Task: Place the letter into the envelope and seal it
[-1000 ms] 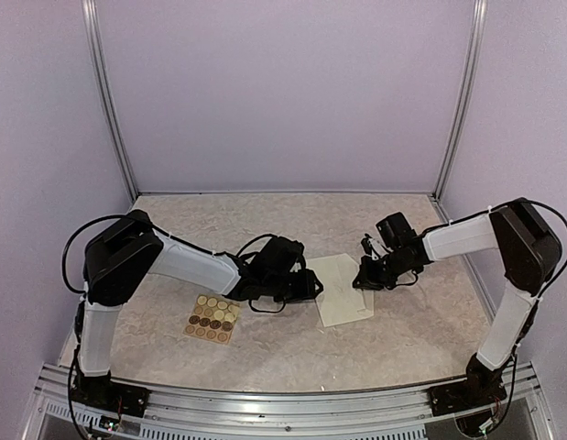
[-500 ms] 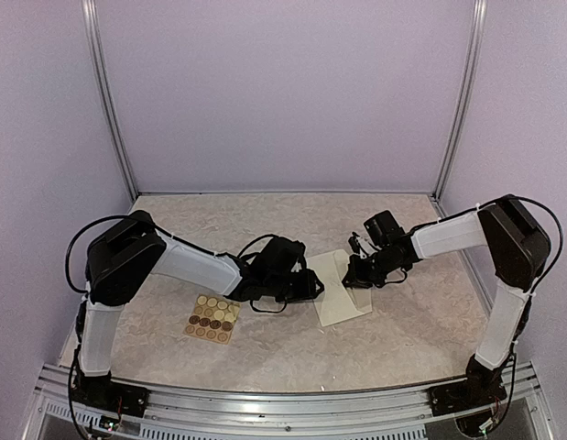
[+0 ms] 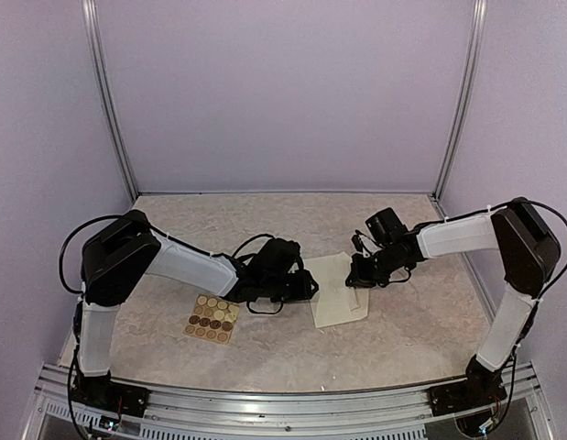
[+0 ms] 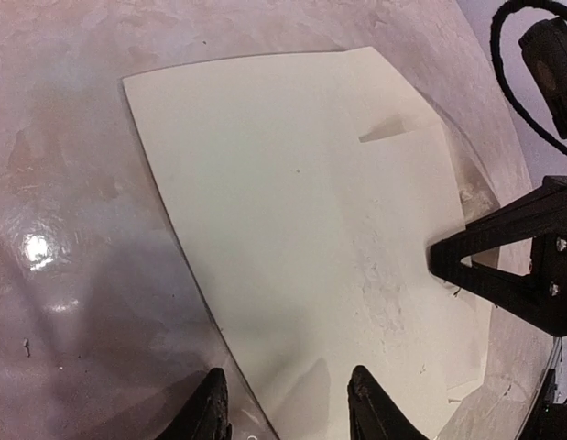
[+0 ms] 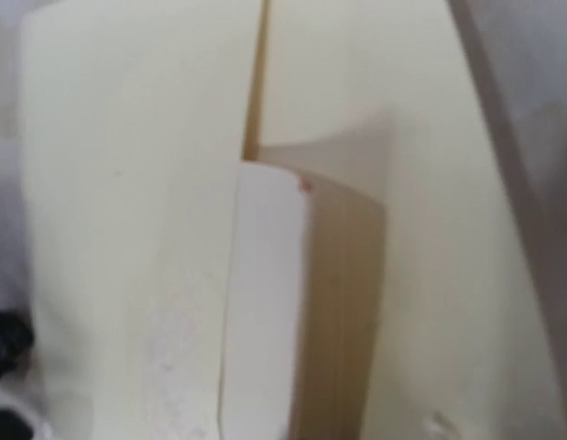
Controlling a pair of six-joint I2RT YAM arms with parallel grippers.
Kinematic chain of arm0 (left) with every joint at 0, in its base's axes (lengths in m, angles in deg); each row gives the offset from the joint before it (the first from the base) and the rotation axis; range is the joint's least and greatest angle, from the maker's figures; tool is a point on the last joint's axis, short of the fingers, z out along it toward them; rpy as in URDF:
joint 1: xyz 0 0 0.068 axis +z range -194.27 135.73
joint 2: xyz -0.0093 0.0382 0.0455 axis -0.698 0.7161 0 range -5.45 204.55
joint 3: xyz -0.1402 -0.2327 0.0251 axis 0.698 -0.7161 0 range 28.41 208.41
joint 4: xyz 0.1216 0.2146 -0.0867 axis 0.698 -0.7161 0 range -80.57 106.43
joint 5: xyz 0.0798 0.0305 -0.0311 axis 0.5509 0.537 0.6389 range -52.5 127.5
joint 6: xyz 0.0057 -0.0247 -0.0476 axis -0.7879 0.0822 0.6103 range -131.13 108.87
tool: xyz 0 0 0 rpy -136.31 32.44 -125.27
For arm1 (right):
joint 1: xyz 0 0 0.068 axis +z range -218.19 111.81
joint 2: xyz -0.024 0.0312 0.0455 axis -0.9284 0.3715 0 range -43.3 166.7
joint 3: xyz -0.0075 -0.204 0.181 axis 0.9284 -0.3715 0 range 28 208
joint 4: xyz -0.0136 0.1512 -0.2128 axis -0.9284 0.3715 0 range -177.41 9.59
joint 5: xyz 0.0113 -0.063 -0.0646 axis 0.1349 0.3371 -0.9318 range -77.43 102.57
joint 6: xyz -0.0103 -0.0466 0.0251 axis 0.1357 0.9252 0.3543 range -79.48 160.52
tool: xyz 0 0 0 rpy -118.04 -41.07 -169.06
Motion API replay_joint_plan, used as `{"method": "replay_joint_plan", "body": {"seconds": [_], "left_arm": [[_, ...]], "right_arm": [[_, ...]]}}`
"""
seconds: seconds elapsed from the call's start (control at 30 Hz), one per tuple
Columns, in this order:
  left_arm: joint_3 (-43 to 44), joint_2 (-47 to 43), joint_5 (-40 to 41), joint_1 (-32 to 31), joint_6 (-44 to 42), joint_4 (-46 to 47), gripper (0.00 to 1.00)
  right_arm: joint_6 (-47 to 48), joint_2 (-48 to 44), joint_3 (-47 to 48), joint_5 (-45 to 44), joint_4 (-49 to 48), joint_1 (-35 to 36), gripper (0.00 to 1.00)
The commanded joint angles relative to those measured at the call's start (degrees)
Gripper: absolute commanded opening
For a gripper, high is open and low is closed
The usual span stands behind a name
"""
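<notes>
Right claw (image 3: 356,277) is fully closed and holds nothing, its tips pressed onto the envelope (image 3: 338,291) directly under them. Left claw (image 3: 308,286) has its fingers (image 4: 212,408) parted about halfway, also empty, with the envelope's edge running between them. Looks like a flap press-down: pin that edge with the left claw and drag the right tips flat and slow so the paper doesn't skate or buckle. The corner (image 4: 393,128) just beyond the right tips is curled up and probably needs flattening first.

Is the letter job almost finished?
Partway. Done, it seems: no loose letter in sight, so it is probably inside the envelope. In hand: the shut right gripper presses the envelope; the open left gripper sits at its edge. Left: sealing. No sticker shows on it, and the sticker card lies apart.
</notes>
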Motion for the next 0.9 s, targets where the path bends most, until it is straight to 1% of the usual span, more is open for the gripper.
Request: {"method": "replay_joint_plan", "body": {"seconds": [0.0, 0.17, 0.27, 0.47, 0.63, 0.87], "left_arm": [[-1.4, -4.41, 3.28, -0.51, -1.2, -1.23, 0.41], [-1.0, -4.18, 2.55, -0.73, -1.89, 0.85, 0.37], [-0.24, -2.8, 1.17, -1.11, -3.04, 2.32, 0.37], [2.22, 2.25, 0.52, -1.31, -1.95, -0.28, 0.36], [2.15, 3.59, 0.61, -1.41, -1.41, -1.09, 0.35], [2.05, 4.65, -0.05, -1.49, -1.12, -1.13, 0.35]], "right_arm": [[-0.54, -2.87, -0.57, -0.79, 2.08, 1.0, 0.0], [-0.7, -2.29, -0.49, -1.13, 2.73, 1.03, 0.0], [-0.83, -1.96, -0.61, -1.07, 2.76, 1.05, 0.0], [-1.15, -1.31, -0.83, -1.05, 2.7, 1.05, 0.0], [-0.98, -0.57, -0.69, -0.42, 2.27, 1.03, 0.0], [-0.76, 1.68, -0.13, 2.7, 0.86, 0.98, 0.0]]}}
